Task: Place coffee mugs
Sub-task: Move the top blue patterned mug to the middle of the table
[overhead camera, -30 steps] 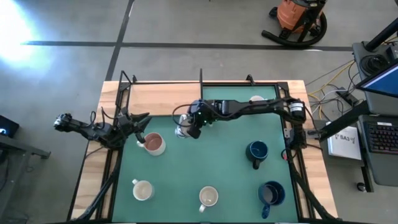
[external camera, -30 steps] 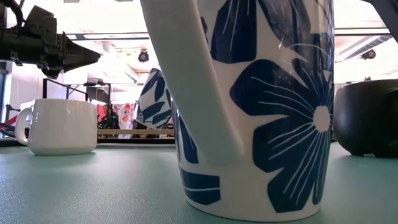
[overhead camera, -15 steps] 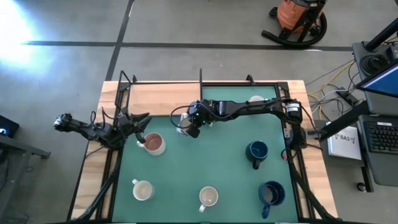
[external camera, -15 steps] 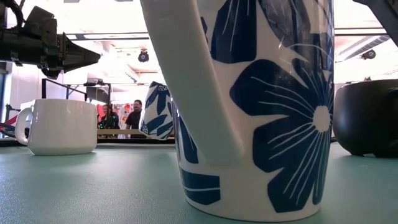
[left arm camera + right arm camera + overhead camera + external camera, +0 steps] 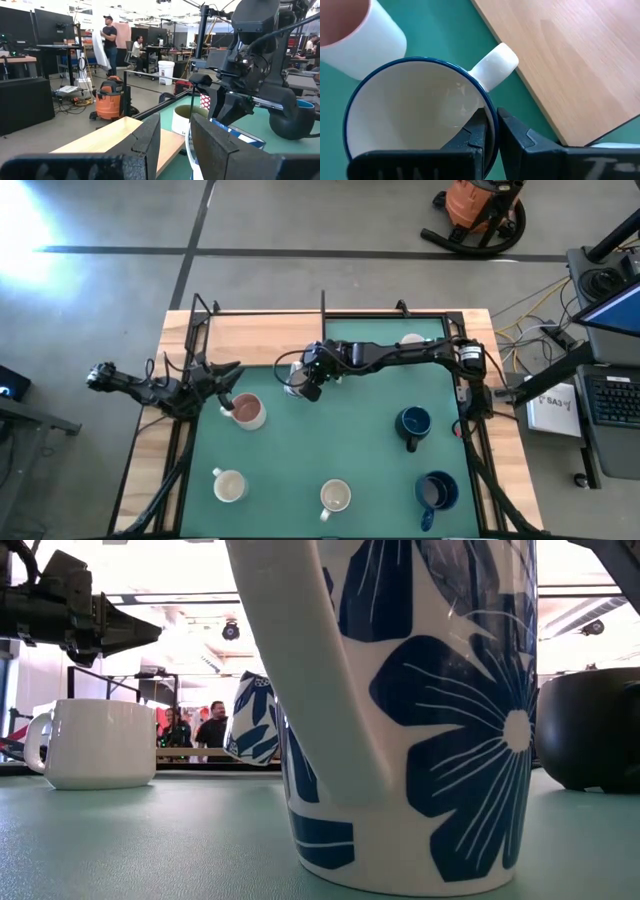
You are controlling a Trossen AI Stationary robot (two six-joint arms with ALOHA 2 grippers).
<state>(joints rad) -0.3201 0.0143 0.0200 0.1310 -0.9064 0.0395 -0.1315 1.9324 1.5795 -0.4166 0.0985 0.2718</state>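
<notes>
My right gripper (image 5: 303, 383) is over the far middle of the green mat, shut on a white mug with blue flowers (image 5: 252, 718) and a blue rim (image 5: 395, 65). My left gripper (image 5: 231, 385) hovers open at the mat's left, just above and beside a white mug that is pinkish inside (image 5: 248, 411). Standing on their bases on the mat are two white mugs (image 5: 229, 485) (image 5: 335, 497), two dark blue mugs (image 5: 413, 423) (image 5: 435, 491) and a cream mug (image 5: 412, 340) half hidden by the right arm. A mug with an olive-green inside shows. My right gripper pinches the flowered mug's rim (image 5: 487, 102) just beside the handle (image 5: 495, 62), with one finger inside the mug and one outside. The fingers come from above, pointing down. The mug hangs tilted below them, lifted clear of the mat.
A bare wooden strip (image 5: 260, 330) runs along the table's far side, with a dark frame rail above it. The middle of the mat (image 5: 330, 430) has free room. A flowered mug (image 5: 400, 710) stands right before the low camera. People stand far off in the room.
My right gripper has come down a little with the flowered mug, which now hangs lower and more tilted than a second ago. It is moving now.
</notes>
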